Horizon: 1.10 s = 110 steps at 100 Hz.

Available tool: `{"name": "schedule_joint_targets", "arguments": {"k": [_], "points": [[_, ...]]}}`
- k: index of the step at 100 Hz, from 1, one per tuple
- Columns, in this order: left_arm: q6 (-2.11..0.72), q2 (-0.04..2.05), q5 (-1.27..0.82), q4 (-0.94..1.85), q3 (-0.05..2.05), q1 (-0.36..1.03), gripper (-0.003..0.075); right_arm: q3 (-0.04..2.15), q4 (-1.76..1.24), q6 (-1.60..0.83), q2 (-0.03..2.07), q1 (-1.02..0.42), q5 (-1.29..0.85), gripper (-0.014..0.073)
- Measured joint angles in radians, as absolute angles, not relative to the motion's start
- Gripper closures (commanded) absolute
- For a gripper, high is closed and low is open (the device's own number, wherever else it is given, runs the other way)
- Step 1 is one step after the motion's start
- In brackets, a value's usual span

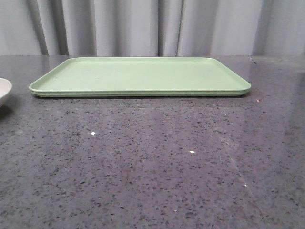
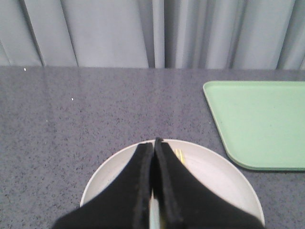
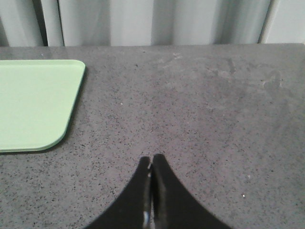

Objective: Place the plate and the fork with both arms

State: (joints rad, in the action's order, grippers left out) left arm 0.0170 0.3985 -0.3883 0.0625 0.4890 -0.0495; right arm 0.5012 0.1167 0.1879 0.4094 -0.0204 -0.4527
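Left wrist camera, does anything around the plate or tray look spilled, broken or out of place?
Nothing stands out. The plate sits flat on the table beside the green tray, with yellow fork tines just showing on it behind the left gripper. No spills or damage.

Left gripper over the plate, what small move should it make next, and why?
Probably open the left gripper first. Its fingers are pressed together above the plate, which sits on the table beside the green tray, and only a sliver of the yellow fork shows past them. Shut, it can grasp nothing.
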Motion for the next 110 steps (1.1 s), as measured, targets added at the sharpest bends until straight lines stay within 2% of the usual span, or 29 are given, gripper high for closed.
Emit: {"name": "schedule_joint_targets", "arguments": {"k": [14,29,41,50,57,67,110], "points": [[0.017,0.523,-0.474,0.063,0.591,-0.050,0.0717,0.575,0.117,0.188,0.516,-0.020,-0.520,0.0658],[0.017,0.617,-0.502,0.063,0.647,-0.050,0.0574,0.609,0.107,0.188,0.592,-0.020,-0.550,0.0634],[0.017,0.660,-0.502,0.063,0.658,-0.050,0.0435,0.611,0.093,0.188,0.607,-0.020,-0.556,0.0479],[0.017,0.672,-0.504,0.063,0.658,-0.050,0.0342,0.611,0.088,0.188,0.607,-0.020,-0.556,0.0296],[0.017,0.672,-0.504,0.063,0.658,-0.050,0.0293,0.611,0.086,0.188,0.608,-0.020,-0.556,0.0196],[0.017,0.672,-0.504,0.063,0.658,-0.050,0.0286,0.611,0.084,0.188,0.608,-0.020,-0.556,0.0121],[0.017,0.672,-0.483,0.102,0.658,-0.050,0.0316,0.611,0.082,0.188,0.608,-0.020,-0.531,0.0125]]}}
